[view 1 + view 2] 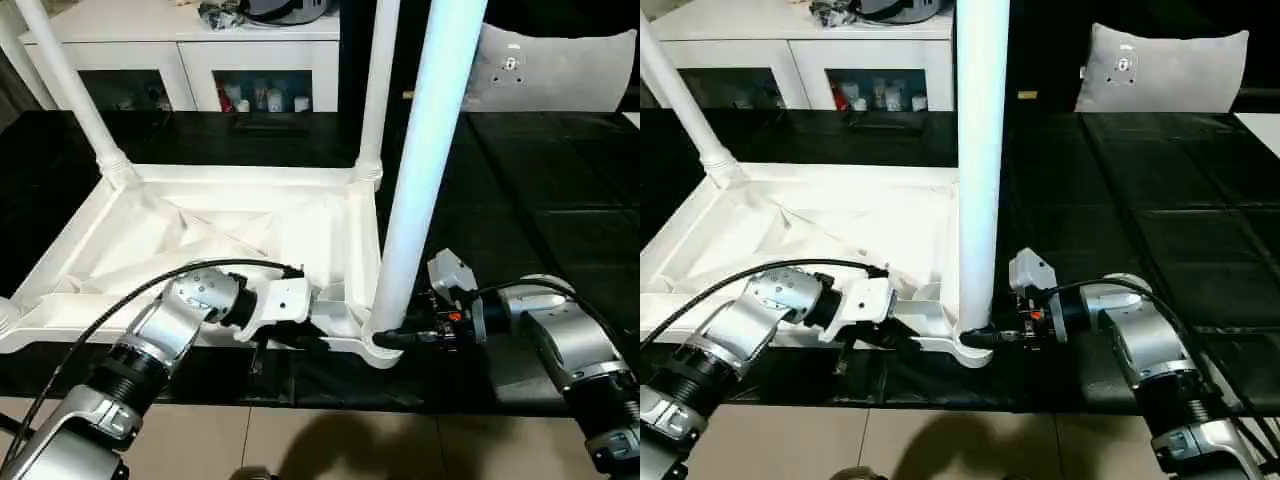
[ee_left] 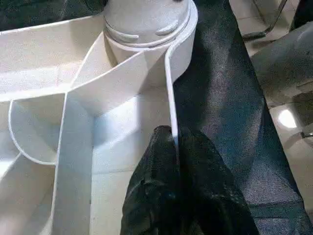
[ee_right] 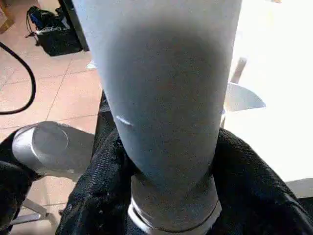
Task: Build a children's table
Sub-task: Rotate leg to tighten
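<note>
- White plastic square table top [image 1: 230, 235] with a ribbed underside lies upside down on the large black-covered work surface [image 1: 540, 200], filling the centre-left of the head view; two long tapered round white legs [image 1: 70, 85] already stand in its far corner sockets, at the upper left and upper middle.
- A third tapered white leg [image 1: 425, 150] rises just right of centre, its foot in the near corner socket [image 1: 375, 345] at the lower middle — the right gripper [image 1: 405, 338] is clamped round its base, one black finger on each side.
- The left gripper [image 2: 175, 147] is pinched on the top's thin near rim wall, just beside that socket.
- Risk: the tall leg is held only at its very bottom, so a slight tilt could bind it in the socket or leave it half seated.
- Risk: the rim wall is thin and smooth — if the left pinch slips, the top could slide on the black cover as the leg is pressed or twisted.
- Risk: a jolt there might work the two standing legs loose.
- The remaining near corner, at the lower left, shows no leg.
</note>
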{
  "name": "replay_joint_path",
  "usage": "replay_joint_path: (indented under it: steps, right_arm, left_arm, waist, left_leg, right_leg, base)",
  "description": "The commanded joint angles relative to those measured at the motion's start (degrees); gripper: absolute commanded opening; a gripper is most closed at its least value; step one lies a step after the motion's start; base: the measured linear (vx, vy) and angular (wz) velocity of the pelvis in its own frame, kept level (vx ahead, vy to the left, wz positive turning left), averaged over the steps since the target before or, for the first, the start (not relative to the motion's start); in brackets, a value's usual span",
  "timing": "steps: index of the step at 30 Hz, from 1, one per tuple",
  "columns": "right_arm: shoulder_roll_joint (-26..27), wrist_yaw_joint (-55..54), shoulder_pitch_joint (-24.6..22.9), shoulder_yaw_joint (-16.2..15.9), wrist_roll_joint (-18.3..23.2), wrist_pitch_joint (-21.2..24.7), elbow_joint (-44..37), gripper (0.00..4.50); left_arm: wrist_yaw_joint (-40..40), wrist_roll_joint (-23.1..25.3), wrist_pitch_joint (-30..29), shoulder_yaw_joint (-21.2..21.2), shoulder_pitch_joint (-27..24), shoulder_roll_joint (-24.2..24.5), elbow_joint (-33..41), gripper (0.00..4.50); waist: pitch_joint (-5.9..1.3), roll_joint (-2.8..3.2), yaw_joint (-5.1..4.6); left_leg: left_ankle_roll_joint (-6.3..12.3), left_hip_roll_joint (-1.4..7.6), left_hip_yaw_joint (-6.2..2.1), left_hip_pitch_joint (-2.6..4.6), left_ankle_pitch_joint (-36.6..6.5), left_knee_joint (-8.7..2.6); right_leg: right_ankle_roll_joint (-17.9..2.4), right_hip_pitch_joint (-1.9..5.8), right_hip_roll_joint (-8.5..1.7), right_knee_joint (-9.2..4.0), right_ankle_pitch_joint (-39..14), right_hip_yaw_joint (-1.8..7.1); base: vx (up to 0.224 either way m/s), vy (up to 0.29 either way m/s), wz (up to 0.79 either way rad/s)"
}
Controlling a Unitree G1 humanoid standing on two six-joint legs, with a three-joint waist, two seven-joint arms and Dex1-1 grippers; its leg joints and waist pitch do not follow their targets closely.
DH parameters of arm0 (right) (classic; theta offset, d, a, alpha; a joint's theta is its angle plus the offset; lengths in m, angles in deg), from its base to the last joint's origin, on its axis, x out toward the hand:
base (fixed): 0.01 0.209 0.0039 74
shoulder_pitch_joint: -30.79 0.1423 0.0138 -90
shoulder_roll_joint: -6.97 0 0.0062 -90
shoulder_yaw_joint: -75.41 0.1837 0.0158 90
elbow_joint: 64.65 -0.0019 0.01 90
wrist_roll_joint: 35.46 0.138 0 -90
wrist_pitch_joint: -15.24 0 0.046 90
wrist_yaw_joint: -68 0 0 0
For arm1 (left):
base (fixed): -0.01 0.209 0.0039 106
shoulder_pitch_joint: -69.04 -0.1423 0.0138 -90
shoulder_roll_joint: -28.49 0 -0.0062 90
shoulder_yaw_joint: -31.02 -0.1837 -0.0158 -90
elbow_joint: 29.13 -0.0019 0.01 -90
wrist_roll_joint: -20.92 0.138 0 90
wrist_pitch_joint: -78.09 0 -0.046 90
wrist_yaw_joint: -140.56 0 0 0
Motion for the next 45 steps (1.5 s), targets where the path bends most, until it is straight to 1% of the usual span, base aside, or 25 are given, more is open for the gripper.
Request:
replay_joint_path:
  steps: [1, 6, 7, 8, 9, 11, 14, 15, 17, 18, 19, 20, 21, 23, 24, 26, 27, 29, 33, 35, 37, 39, 40, 41, 45]
  right_arm:
    - [-0.38, 2.19, 0.05, -0.34, 1.52, 0.71, -1.43, 1.99]
    - [0.78, -0.08, -0.96, 0.2, 2.82, 2.6, -2.61, 1.98]
    - [3.34, -5.52, -0.61, 1.39, 2.85, 6.26, -2.08, 1.98]
    - [5.57, -10.07, -0.24, 2.03, 2.21, 7.76, -1.63, 1.98]
    - [6.94, -12.85, -0.02, 2.37, 1.74, 8.47, -1.35, 1.98]
    - [10.47, -19.62, 1.22, 2.92, 0.18, 10.41, 0.44, 1.98]
    - [12.43, -23.25, 1.89, 2.9, -0.98, 11.41, 1.58, 1.98]
    - [13.39, -24.93, 2.09, 2.84, -1.49, 11.9, 2.04, 1.98]
    - [18.05, -33.53, 3.3, 3.42, -3.43, 13.48, 5.04, 1.98]
    - [19.6, -36.95, 3.82, 3.73, -4.43, 13.63, 6.31, 1.98]
    - [21.58, -41.97, 4.6, 4.32, -5.95, 12.23, 8.43, 1.98]
    - [22.91, -45.56, 5.18, 4.98, -6.84, 10.5, 10.1, 1.98]
    - [23.72, -47.74, 5.54, 5.42, -7.34, 9.3, 11.15, 1.98]
    - [25.46, -47.82, 5.98, 7.45, -5.43, 6.76, 12.84, 1.98]
    - [25.5, -47.82, 5.98, 7.5, -5.38, 6.69, 12.85, 2.32]
    - [26.2, -47.83, 5.97, 8.39, -4.88, 6.26, 12.6, 2.66]
    - [25.95, -46.92, 5.39, 8.35, -5.18, 5.79, 11.65, 2.66]
    - [25.48, -46.03, 4.92, 8.32, -5.31, 5.39, 11.2, 2.89]
    - [22.24, -42.49, 3.42, 8.6, -5.27, 2.5, 10.53, 3.14]
    - [19.63, -38.3, 2.28, 9.4, -3.99, 0.98, 9.05, 3.43]
    - [17.54, -34.73, 1.38, 9.76, -2.78, 0.51, 7.24, 3.55]
    - [14.43, -29.95, 0.3, 9.64, -1.65, 0.47, 4.54, 3.87]
    - [13.74, -29.02, 0.12, 9.5, -1.53, 0.48, 4.09, 3.87]
    - [12.6, -27.58, -0.07, 9.27, -1.51, 0.39, 3.64, 3.95]
    - [7.72, -20.84, -0.51, 8.18, -1.48, 0.55, 1.81, 4.31]
  left_arm:
    - [-2.18, 0.37, 1.76, -1.61, 0.87, 0.27, 0.1, 0.0]
    - [0.61, 0.21, -0.02, -0.47, 0.71, -0.98, -0.4, 0.0]
    - [2.22, -0.87, -4.72, 0.49, 0.25, -2.11, 1.36, 0.0]
    - [3.97, -0.94, -8.1, 0.81, -0.07, -3.01, 2.65, 0.0]
    - [5.11, -0.86, -10.09, 0.93, -0.25, -3.56, 3.42, 0.0]
    - [9.29, 0.57, -13.75, 1.08, -0.08, -5.51, 3.88, 0.0]
    - [11.84, 1.34, -15.76, 1.14, 0.21, -6.93, 3.81, 0.0]
    - [12.97, 1.6, -16.66, 1.13, 0.35, -7.67, 3.82, 0.0]
    - [19.6, 2.36, -21.4, 2.08, 1.65, -12.36, 3.1, 0.0]
    - [21.97, 2.69, -22.9, 2.41, 2.14, -13.97, 2.95, 0.0]
    - [25.67, 3.31, -24.52, 3.05, 2.97, -16.38, 2.34, 0.0]
    - [27.89, 3.67, -25.29, 3.41, 3.55, -18.01, 1.86, 0.0]
    - [29.23, 3.89, -25.72, 3.65, 3.91, -19.02, 1.54, 0.0]
    - [31.42, 4.49, -26.07, 3.82, 4.54, -21.33, 1.24, 0.0]
    - [31.46, 4.52, -26.07, 3.81, 4.55, -21.35, 1.25, 0.0]
    - [31.6, 5.16, -26.07, 3.42, 4.53, -21.33, 1.54, 0.0]
    - [31.09, 5.87, -25.86, 3.11, 4.35, -20.24, 1.67, 0.0]
    - [30.92, 6.5, -25.43, 2.95, 4.3, -19.32, 1.47, 0.0]
    - [30.23, 8.12, -22.33, 2.5, 4.21, -16.31, 0.09, 0.0]
    - [28.81, 7.84, -21.72, 2.93, 3.77, -14.93, 0.29, 0.0]
    - [27.23, 7.58, -20.47, 2.94, 3.52, -13.7, 0.34, 0.0]
    - [24.66, 7.58, -17.34, 2.47, 3.21, -11.66, -0.04, 0.0]
    - [24.05, 7.6, -16.32, 2.22, 3.13, -11.16, -0.16, 0.0]
    - [23.42, 7.72, -15.54, 1.9, 3.04, -10.35, -0.37, 0.0]
    - [19.68, 6.57, -12.89, 1.46, 2.47, -7.76, -0.56, 0.0]
  waist:
    - [-3.9, -0.58, -0.07]
    - [-3.83, -0.64, 0.05]
    - [-3.79, -0.69, -0.04]
    - [-3.62, -0.57, 0.02]
    - [-3.56, -0.57, -0.24]
    - [-3.34, -0.76, -1.09]
    - [-3.33, -0.64, -2.4]
    - [-3.37, -0.72, -2.59]
    - [-3.26, -0.67, -3.69]
    - [-3.36, -0.78, -3.8]
    - [-3.29, -0.71, -4.08]
    - [-3.17, -0.56, -4.31]
    - [-3.32, -0.62, -4.43]
    - [-3.51, -0.36, -4.58]
    - [-3.53, -0.41, -4.55]
    - [-3.84, -0.35, -4.27]
    - [-3.86, -0.19, -4.18]
    - [-3.87, -0.28, -4.01]
    - [-3.8, -0.13, -3.77]
    - [-3.82, -0.16, -3.4]
    - [-3.87, 0.04, -3.07]
    - [-3.98, 0.07, -2.87]
    - [-3.92, -0.09, -2.68]
    - [-3.94, 0.04, -2.51]
    - [-3.91, -0.05, -1.86]
  left_leg:
    - [4.55, 1.2, 0.35, -0.39, -10.53, -3.79]
    - [4.34, 1.16, 0.39, -0.3, -10.93, -3.81]
    - [4.21, 1.13, 0.46, -0.28, -11.08, -3.85]
    - [3.81, 1.04, 0.34, -0.43, -11.21, -3.9]
    - [3.35, 1.09, 0.36, -0.28, -11.73, -4.0]
    - [2.08, 0.61, 0.12, -0.25, -13.15, -4.1]
    - [1.77, 0.44, -0.08, -0.24, -14.4, -4.1]
    - [2.04, 0.35, -0.04, -0.3, -14.37, -4.06]
    - [1.87, 0.21, 0.0, -0.25, -14.74, -3.95]
    - [1.75, 0.16, 0.0, -0.17, -14.56, -3.87]
    - [1.93, 0.1, -0.01, -0.28, -14.55, -3.87]
    - [1.94, -0.09, 0.08, 0.01, -15.31, -3.71]
    - [1.96, -0.14, 0.09, -0.01, -15.14, -3.63]
    - [2.61, -0.1, 0.04, -0.17, -14.84, -3.67]
    - [2.95, 0.01, 0.02, -0.2, -14.71, -3.75]
    - [3.97, 0.29, -0.02, -0.54, -12.76, -3.87]
    - [4.16, 0.35, -0.01, -0.55, -12.45, -3.88]
    - [4.48, 0.46, 0.0, -0.69, -11.74, -3.94]
    - [4.46, 0.47, 0.1, -0.56, -12.48, -3.97]
    - [4.6, 0.58, 0.11, -0.48, -12.41, -4.0]
    - [4.88, 0.65, 0.06, -0.45, -12.05, -3.98]
    - [5.13, 0.86, 0.06, -0.39, -11.67, -3.94]
    - [5.25, 0.81, -0.04, -0.52, -11.31, -3.98]
    - [5.54, 0.87, 0.1, -0.52, -11.07, -3.89]
    - [5.38, 0.95, 0.22, -0.42, -10.85, -3.86]
  right_leg:
    - [-9.24, 3.5, -3.09, -4.4, -18.87, 2.95]
    - [-8.93, 3.47, -3.07, -4.52, -19.79, 2.95]
    - [-8.79, 3.44, -3.06, -4.56, -20.61, 2.95]
    - [-8.45, 3.47, -3.17, -4.67, -22.05, 2.82]
    - [-8.1, 3.36, -3.14, -4.78, -23.09, 2.86]
    - [-5.84, 3.39, -3.16, -5.41, -28.01, 2.41]
    - [-4.31, 3.37, -3.1, -5.93, -29.99, 2.18]
    - [-4.35, 3.32, -3.0, -5.97, -29.5, 2.18]
    - [-5.0, 3.08, -2.85, -6.08, -29.06, 2.05]
    - [-4.96, 3.17, -2.91, -5.98, -29.09, 2.03]
    - [-4.9, 3.13, -2.91, -6.09, -29.41, 2.0]
    - [-4.47, 2.78, -2.8, -6.5, -30.82, 1.82]
    - [-4.32, 2.9, -2.91, -6.53, -30.86, 1.79]
    - [-4.37, 3.01, -2.88, -6.62, -29.39, 1.78]
    - [-4.62, 3.02, -2.89, -6.58, -28.5, 1.85]
    - [-6.39, 3.41, -2.8, -5.84, -22.88, 2.13]
    - [-6.85, 3.41, -2.83, -5.7, -21.74, 2.22]
    - [-8.03, 3.64, -2.89, -5.35, -19.27, 2.32]
    - [-7.94, 3.62, -2.98, -5.53, -20.25, 2.37]
    - [-8.08, 3.67, -2.96, -5.43, -19.74, 2.43]
    - [-8.4, 3.74, -2.95, -5.26, -18.69, 2.48]
    - [-9.17, 3.67, -2.96, -5.01, -16.92, 2.6]
    - [-9.11, 3.91, -2.93, -5.07, -16.49, 2.55]
    - [-9.66, 3.81, -2.96, -4.87, -15.48, 2.64]
    - [-9.88, 3.77, -3.03, -4.8, -16.19, 2.68]
  base:
    - [0.0, 0.0, 0.0]
    - [0.0, 0.0, 0.0]
    - [0.0, 0.0, 0.0]
    - [0.0, 0.0, 0.0]
    - [0.0, 0.0, 0.0]
    - [0.0, 0.0, 0.0]
    - [0.0, 0.0, 0.0]
    - [0.0, 0.0, 0.0]
    - [0.0, 0.0, 0.0]
    - [0.0, 0.0, 0.0]
    - [0.0, 0.0, 0.0]
    - [0.0, 0.0, 0.0]
    - [0.0, 0.0, 0.0]
    - [0.0, 0.0, 0.0]
    - [0.0, 0.0, 0.0]
    - [0.0, 0.0, 0.0]
    - [0.0, 0.0, 0.0]
    - [0.0, 0.0, 0.0]
    - [0.0, 0.0, 0.0]
    - [0.0, 0.0, 0.0]
    - [0.0, 0.0, 0.0]
    - [0.0, 0.0, 0.0]
    - [0.0, 0.0, 0.0]
    - [0.0, 0.0, 0.0]
    - [0.0, 0.0, 0.0]
